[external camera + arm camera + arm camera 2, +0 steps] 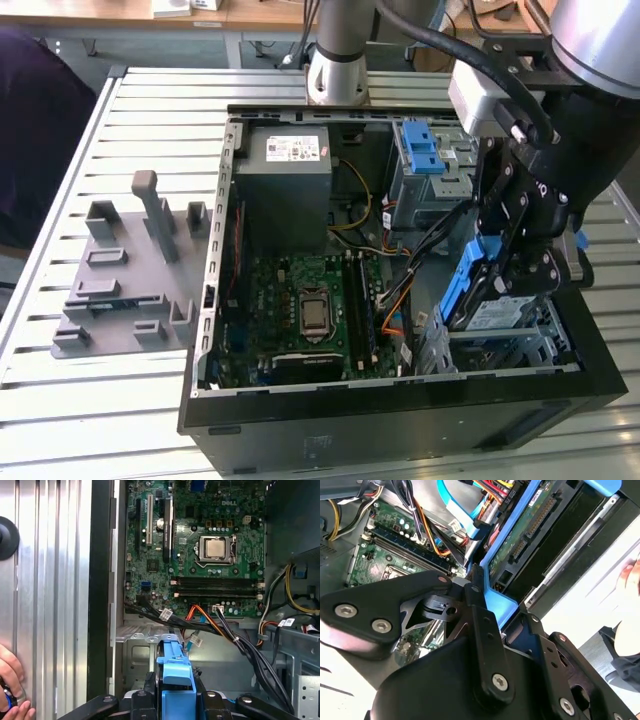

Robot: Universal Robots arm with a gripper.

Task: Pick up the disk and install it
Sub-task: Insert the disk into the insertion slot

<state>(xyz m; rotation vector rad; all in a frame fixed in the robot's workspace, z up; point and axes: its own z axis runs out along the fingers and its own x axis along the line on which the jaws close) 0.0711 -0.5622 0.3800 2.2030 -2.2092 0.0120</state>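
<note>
The disk (492,312), silver with a white-and-blue label and blue side rails, hangs tilted over the metal drive cage (545,345) at the front corner of the open computer case, on the exterior view's right. My gripper (515,262) is shut on it from above. In the first wrist view the disk's blue rail (175,672) sits squeezed between the black fingers (148,700). The second wrist view has the disk's circuit-board underside (530,525) running away from the gripper (500,610), low over the case interior.
Inside the case lie the motherboard (305,305), a grey power-supply box (283,170), a blue-latched cage (425,150) and loose cables (400,270) beside the drive cage. A grey fixture plate (125,270) lies on the slatted table. A person's hand (10,680) rests near the case.
</note>
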